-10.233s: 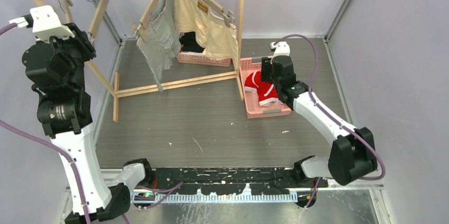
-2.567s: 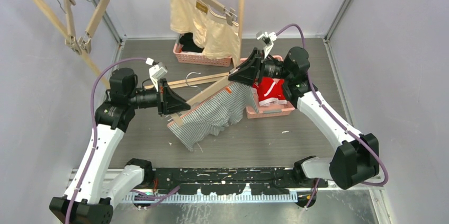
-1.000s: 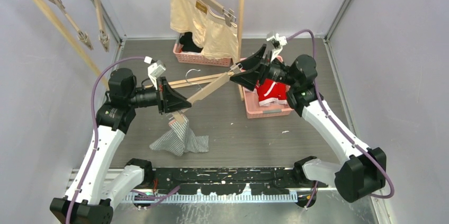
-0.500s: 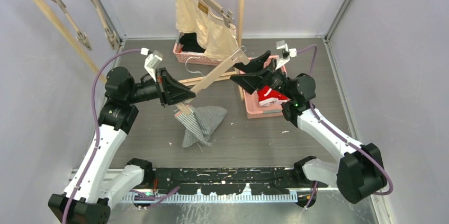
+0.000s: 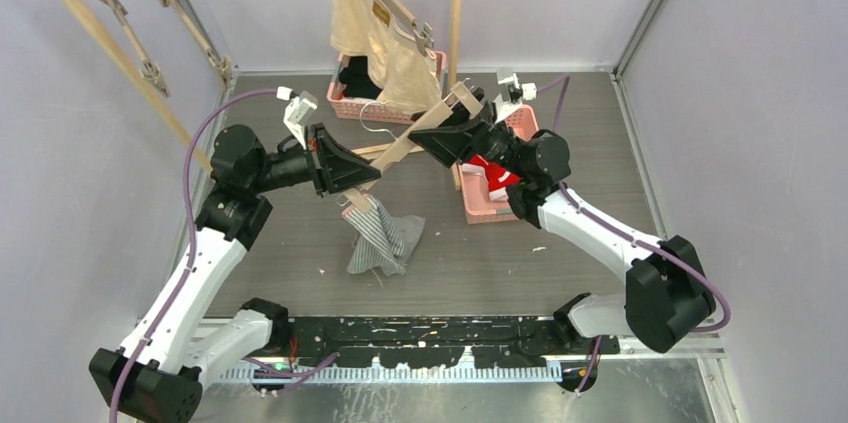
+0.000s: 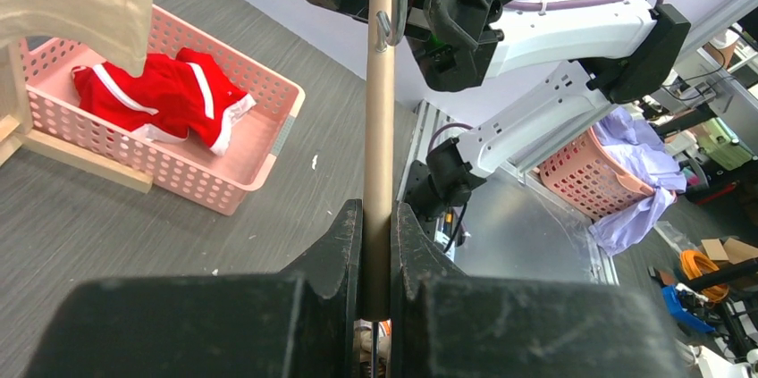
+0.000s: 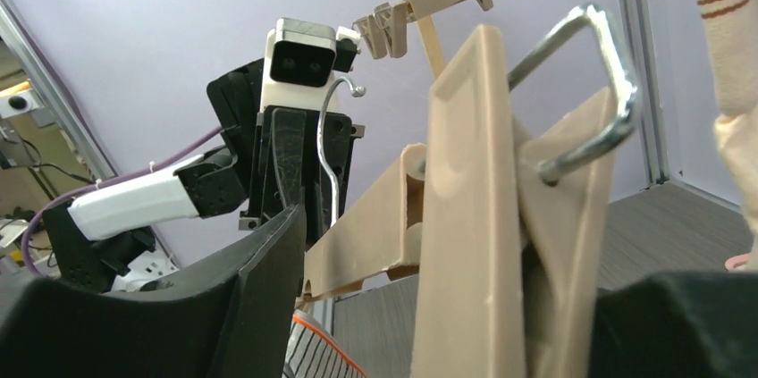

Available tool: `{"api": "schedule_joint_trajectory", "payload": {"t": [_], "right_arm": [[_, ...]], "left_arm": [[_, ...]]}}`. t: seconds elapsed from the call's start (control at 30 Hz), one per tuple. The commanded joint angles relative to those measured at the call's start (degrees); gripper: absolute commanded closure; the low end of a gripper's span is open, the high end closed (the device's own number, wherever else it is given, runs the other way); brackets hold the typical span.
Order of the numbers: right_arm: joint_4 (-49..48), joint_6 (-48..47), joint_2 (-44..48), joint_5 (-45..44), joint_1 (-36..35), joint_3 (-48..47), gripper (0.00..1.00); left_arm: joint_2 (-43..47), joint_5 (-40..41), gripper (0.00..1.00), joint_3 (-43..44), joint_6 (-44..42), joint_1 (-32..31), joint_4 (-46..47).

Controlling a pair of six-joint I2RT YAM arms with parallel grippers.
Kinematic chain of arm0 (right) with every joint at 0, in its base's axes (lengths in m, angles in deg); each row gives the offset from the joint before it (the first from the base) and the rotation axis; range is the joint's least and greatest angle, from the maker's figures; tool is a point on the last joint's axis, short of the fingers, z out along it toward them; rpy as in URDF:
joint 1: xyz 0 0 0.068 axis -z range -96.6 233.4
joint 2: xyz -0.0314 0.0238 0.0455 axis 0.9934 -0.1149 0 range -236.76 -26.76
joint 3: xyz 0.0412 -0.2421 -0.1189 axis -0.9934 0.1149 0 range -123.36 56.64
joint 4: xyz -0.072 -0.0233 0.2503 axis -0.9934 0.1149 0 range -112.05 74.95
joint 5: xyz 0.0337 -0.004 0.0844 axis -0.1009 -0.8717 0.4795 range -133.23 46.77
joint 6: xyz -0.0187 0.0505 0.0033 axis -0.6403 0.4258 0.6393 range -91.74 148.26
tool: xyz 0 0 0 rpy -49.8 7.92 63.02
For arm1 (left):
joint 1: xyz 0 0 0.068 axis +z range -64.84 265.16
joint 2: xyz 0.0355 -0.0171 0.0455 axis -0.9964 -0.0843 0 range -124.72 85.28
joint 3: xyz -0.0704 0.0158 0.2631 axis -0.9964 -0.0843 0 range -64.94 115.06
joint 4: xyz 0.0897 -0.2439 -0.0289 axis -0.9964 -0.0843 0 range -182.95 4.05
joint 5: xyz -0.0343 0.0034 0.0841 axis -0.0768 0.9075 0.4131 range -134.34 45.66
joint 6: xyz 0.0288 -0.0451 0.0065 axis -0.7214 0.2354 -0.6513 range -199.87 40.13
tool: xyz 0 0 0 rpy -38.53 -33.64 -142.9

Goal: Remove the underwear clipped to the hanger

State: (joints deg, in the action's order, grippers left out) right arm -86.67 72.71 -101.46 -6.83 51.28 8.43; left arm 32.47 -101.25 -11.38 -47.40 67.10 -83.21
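My left gripper [image 5: 352, 171] is shut on the bar of a wooden hanger [image 5: 410, 143], which slants up to the right. The grey-and-white striped underwear [image 5: 380, 238] hangs from the hanger's lower clip, bunched down to the floor. My right gripper [image 5: 440, 138] is at the upper end. In the right wrist view its jaws [image 7: 465, 306] stand open around the empty upper clip [image 7: 474, 172], with a gap on the left side. The beige underwear [image 5: 385, 43] is clipped to a hanger on the rail. The red underwear [image 5: 490, 175] lies in a pink basket [image 5: 495, 211].
A wooden rack post [image 5: 456, 33] stands just behind the held hanger. Two empty clip hangers [image 5: 150, 68] dangle from the rail at the left. A second pink basket [image 5: 400, 111] with black clothes sits under the beige piece. Grey walls close in both sides.
The left gripper has brought the hanger down off the rail, and the striped piece now dangles from one clip. The right gripper has moved onto the upper clip and its jaws have narrowed.
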Motion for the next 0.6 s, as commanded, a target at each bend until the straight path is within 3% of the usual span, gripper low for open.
{"api": "schedule_joint_trajectory", "payload": {"t": [0.0, 0.1, 0.2, 0.27, 0.37, 0.43, 0.57], "right_arm": [[-5.58, 0.25, -1.09, -2.56, -1.48, -3.78, 0.41], [-6.47, 0.38, -2.12, -2.74, -1.96, -4.65, 0.51], [-4.57, -0.19, -2.41, -2.28, -2.16, -5.68, 0.75], [-2.05, -1.43, -1.82, -2.23, -2.24, -6.1, 0.96], [0.22, -3.52, -0.43, -3.64, -2.33, -5.4, 0.99], [1.14, -4.27, 0.4, -3.9, -2.33, -4.94, 0.99], [2.21, -5.23, 1.64, -3.77, -2.33, -4.48, 0.99]], "left_arm": [[0.01, 1.63, 1.0, -0.71, 2.19, -0.47, 6.53], [-0.06, 2.25, 1.0, -1.56, 2.94, -0.57, 8.07], [0.21, 3.18, 1.0, -1.92, 2.87, -0.57, 8.15], [0.36, 3.93, 0.99, -2.16, 2.85, -0.58, 8.15], [0.11, 4.76, 0.97, -2.26, 3.15, -0.58, 8.05], [0.0, 5.33, 0.83, -2.3, 3.15, -0.57, 7.65], [0.34, 5.6, 0.76, -2.86, 2.02, -0.57, 7.31]]}}
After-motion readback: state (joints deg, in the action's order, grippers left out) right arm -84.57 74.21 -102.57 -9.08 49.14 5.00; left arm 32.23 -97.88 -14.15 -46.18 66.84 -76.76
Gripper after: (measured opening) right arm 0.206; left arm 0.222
